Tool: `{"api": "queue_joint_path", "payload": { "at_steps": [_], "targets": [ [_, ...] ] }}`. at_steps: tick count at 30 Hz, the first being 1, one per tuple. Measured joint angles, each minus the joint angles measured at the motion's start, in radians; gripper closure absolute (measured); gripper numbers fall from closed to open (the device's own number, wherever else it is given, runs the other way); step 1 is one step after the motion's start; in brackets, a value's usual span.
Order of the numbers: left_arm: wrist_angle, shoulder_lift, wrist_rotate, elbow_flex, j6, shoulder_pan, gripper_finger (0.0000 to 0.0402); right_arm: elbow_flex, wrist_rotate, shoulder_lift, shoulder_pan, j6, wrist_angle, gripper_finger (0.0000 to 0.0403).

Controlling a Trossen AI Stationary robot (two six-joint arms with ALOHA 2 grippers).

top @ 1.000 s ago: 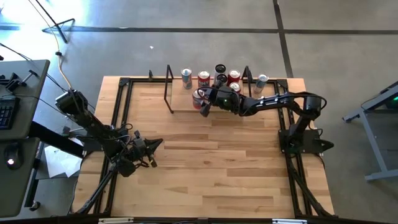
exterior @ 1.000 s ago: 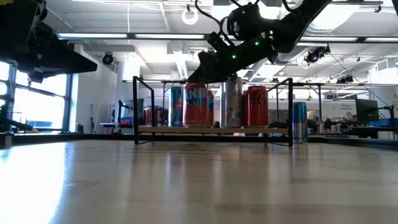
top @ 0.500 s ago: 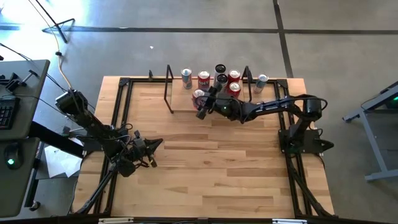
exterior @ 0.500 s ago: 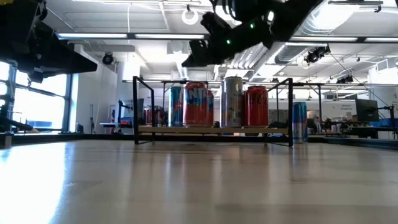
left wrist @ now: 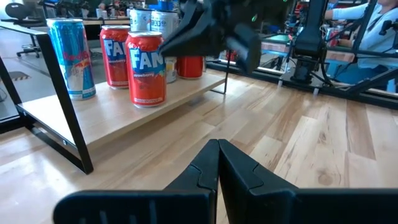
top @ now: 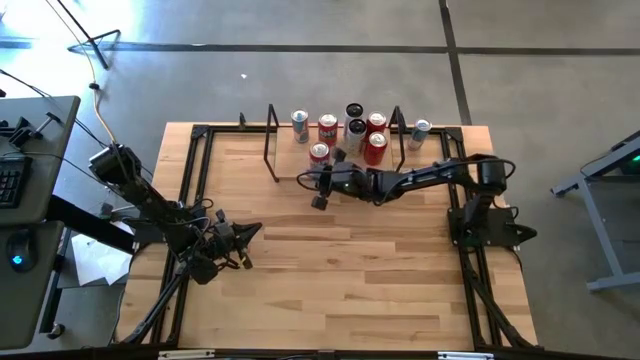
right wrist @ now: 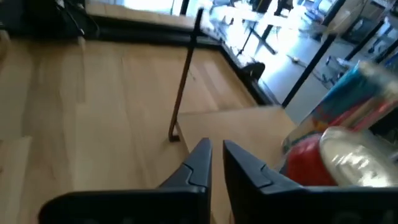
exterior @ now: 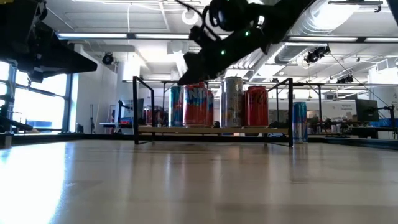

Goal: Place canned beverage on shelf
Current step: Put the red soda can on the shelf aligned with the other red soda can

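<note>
The shelf [top: 295,162] is a low light-wood plank with black rod frames, standing at the table's far side. Several cans stand upright on it, the nearest a red can [top: 320,153] [left wrist: 146,68]. My right gripper [top: 308,180] [right wrist: 216,149] hangs above the table just in front of the shelf's near edge, left of the red can. It is shut and holds nothing. My left gripper [top: 255,230] [left wrist: 217,146] waits shut and empty at the near left of the table.
A silver can [top: 355,128], more red cans [top: 375,147] and a blue can [top: 299,125] share the plank. Another blue can [top: 420,130] [exterior: 300,121] stands on the table right of the shelf. Bare wooden tabletop [top: 340,260] lies between the arms.
My right gripper has drawn back from the red can on the shelf, toward the table's near and left edges, rolling a little. Its fingers stood apart on either side of the can and have come together. The can stays upright on the plank.
</note>
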Motion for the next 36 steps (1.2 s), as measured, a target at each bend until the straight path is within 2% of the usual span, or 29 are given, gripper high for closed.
{"api": "queue_joint_path", "payload": {
  "at_steps": [3, 7, 16, 21, 28, 36],
  "targets": [
    [0.000, 0.000, 0.000, 0.000, 0.004, 0.000, 0.0401, 0.000, 0.023, 0.036, -0.017, 0.032, 0.014, 0.0375],
    [0.000, 0.000, 0.003, 0.000, 0.004, 0.000, 0.0402, 0.000, 0.166, 0.054, -0.021, 0.049, 0.047, 0.0392],
    [-0.001, 0.000, 0.003, 0.000, 0.006, 0.000, 0.0401, 0.000, 0.196, 0.054, -0.030, 0.051, -0.008, 0.0402],
    [-0.001, 0.000, 0.010, 0.000, 0.006, -0.001, 0.0401, 0.000, 0.263, 0.054, -0.044, 0.050, -0.021, 0.0403],
    [-0.001, 0.000, 0.022, 0.000, 0.007, -0.001, 0.0402, 0.000, 0.300, 0.050, -0.051, 0.051, -0.049, 0.0403],
    [-0.001, 0.001, 0.022, 0.001, 0.006, -0.001, 0.0402, -0.001, 0.303, 0.032, -0.043, 0.040, -0.085, 0.0403]
  ]
}}
